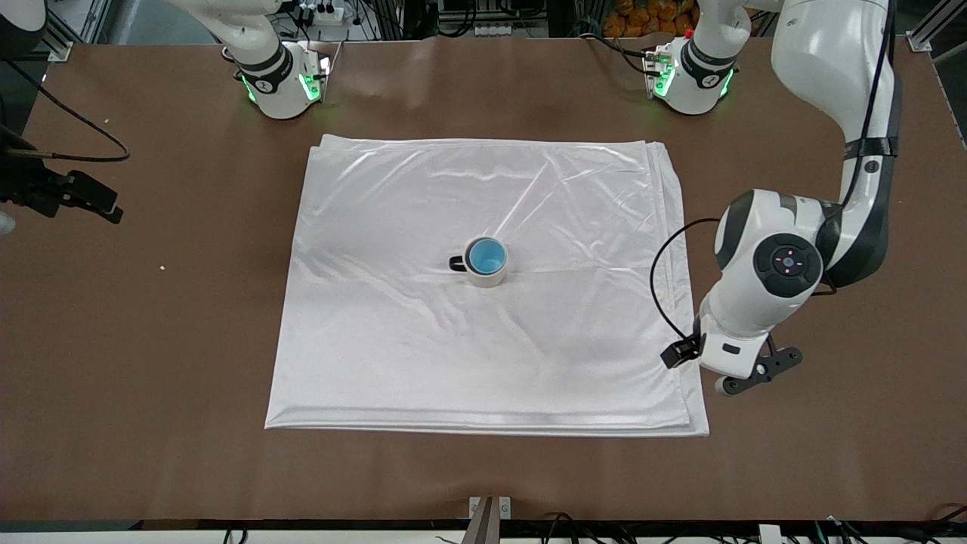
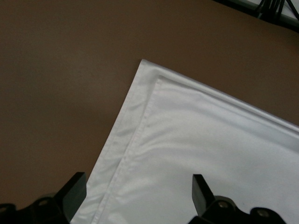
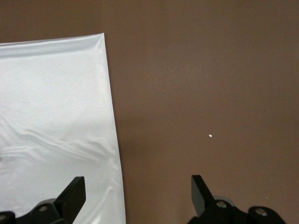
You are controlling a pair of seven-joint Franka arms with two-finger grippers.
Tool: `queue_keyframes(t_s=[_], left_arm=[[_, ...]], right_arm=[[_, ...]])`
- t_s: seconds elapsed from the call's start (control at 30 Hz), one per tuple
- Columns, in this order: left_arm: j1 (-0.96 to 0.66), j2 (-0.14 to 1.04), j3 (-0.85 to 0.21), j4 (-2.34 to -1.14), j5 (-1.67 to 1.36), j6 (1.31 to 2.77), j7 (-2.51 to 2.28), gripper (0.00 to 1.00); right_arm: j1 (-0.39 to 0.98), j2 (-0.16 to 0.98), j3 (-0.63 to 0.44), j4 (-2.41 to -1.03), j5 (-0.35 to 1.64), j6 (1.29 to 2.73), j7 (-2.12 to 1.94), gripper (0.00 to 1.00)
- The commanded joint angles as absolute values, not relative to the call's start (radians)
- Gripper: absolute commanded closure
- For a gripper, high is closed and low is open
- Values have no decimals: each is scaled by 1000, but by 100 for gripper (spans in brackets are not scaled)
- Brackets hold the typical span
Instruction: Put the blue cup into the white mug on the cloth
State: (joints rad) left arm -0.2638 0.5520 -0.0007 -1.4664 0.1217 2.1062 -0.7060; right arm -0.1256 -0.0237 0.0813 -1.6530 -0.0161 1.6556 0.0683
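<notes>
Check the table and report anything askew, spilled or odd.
Nothing stands out. The blue cup sits upright inside the white mug on the wrinkled cloth. The left gripper hangs open over a cloth corner; the right gripper is open too.

You see the blue cup (image 1: 486, 257) nested upright in the white mug (image 1: 484, 274), black handle toward the right arm's end, mid-cloth (image 1: 393, 325), cloth flat, wrinkled, layered.

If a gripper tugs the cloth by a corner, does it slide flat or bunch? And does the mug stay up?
The cloth looks thin, wrinkled and folded in layers, so it would likely bunch and its layers shift. Its sheen suggests it slips easily on the table. The mug, upright mid-cloth with the blue cup inside, would probably ride along; a sharp tug might tip it.
</notes>
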Motion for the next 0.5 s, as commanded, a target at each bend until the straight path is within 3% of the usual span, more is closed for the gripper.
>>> queue_keyframes(t_s=[0.0, 0.47], left_arm=[[-206, 528, -11, -1483, 144, 2092, -589, 0], [-124, 325, -21, -1583, 62, 2026, -448, 0]], right_arm=[[-143, -37, 95, -1654, -15, 1678, 80, 0], [-143, -35, 95, -1641, -18, 1674, 75, 0]])
